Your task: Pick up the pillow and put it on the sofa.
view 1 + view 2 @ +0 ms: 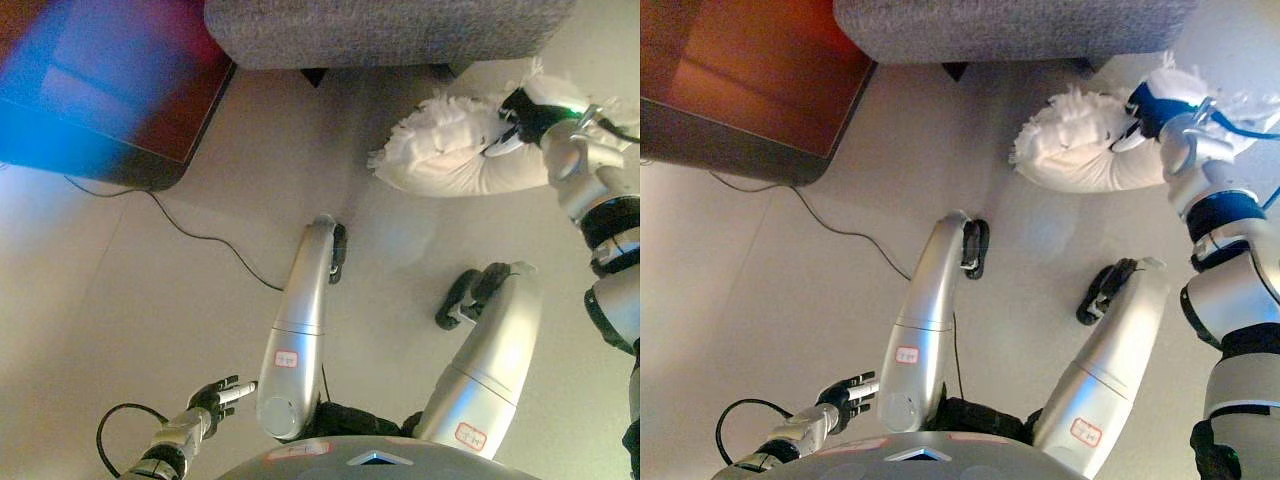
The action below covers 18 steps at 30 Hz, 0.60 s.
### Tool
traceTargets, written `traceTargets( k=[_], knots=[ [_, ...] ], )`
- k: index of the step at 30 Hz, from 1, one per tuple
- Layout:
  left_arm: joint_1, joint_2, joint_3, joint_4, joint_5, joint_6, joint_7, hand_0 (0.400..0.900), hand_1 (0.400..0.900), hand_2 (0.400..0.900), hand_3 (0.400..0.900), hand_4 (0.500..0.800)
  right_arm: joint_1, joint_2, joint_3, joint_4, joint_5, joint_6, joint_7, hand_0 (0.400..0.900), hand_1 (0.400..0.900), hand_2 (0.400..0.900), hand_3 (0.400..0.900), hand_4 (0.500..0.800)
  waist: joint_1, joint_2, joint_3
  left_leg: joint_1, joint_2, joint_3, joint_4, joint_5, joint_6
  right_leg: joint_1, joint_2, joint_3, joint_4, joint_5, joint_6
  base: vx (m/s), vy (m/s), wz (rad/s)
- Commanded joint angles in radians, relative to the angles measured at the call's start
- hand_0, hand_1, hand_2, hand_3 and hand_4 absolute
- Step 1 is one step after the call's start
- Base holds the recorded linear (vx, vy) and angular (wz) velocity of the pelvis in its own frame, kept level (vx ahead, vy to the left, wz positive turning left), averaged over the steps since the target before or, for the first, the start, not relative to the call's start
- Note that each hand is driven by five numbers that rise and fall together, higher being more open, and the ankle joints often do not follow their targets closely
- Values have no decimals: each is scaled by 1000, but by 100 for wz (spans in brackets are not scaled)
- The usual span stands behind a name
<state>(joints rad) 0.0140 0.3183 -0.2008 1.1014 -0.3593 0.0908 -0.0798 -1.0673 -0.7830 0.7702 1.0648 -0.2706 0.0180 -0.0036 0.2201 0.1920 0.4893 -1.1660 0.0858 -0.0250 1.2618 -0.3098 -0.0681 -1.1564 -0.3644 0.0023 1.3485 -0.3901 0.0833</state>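
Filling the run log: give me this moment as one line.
right hand: grips pillow | pillow: on floor by sofa | left hand: idle, low, open

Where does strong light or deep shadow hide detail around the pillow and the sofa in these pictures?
Left eye view: the pillow is lit so brightly beside the right hand that its fluffy surface loses detail there. Right eye view: the same glare lies on the pillow, and a dark shadow under the front edge of the sofa hides what sits there.
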Motion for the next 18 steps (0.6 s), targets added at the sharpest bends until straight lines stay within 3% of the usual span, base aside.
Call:
traceTargets(
  k=[1,9,10,18],
  knots=[
    [38,82,-3,66,26,47,58,900,900,900,900,800,13,-23,-110,-138,-1,-85,-70,400,400,400,400,500,14,-50,-78,298,6,11,-256,33,-20,241,-55,-14,-311,181,27,96,13,-1],
    [28,111,41,80,137,125,52,900,900,900,900,800,189,-51,-181,-258,-22,-111,2,400,400,400,400,500,33,-149,-210,748,-1,58,-617,95,-19,755,-128,-199,-721,319,55,261,-32,-1],
    [31,110,46,82,148,124,52,900,900,900,900,800,199,-56,-187,-277,-22,-108,20,400,400,400,400,500,32,-166,-230,787,-6,63,-671,129,-12,806,-135,-227,-793,362,50,228,-32,-3],
    [73,91,128,125,241,135,66,900,900,900,900,800,262,-89,-232,-473,-7,-82,149,400,400,400,400,500,13,-233,-364,1063,16,83,-945,177,-18,1096,-68,-300,-1117,449,83,199,-46,-9]
  ],
)
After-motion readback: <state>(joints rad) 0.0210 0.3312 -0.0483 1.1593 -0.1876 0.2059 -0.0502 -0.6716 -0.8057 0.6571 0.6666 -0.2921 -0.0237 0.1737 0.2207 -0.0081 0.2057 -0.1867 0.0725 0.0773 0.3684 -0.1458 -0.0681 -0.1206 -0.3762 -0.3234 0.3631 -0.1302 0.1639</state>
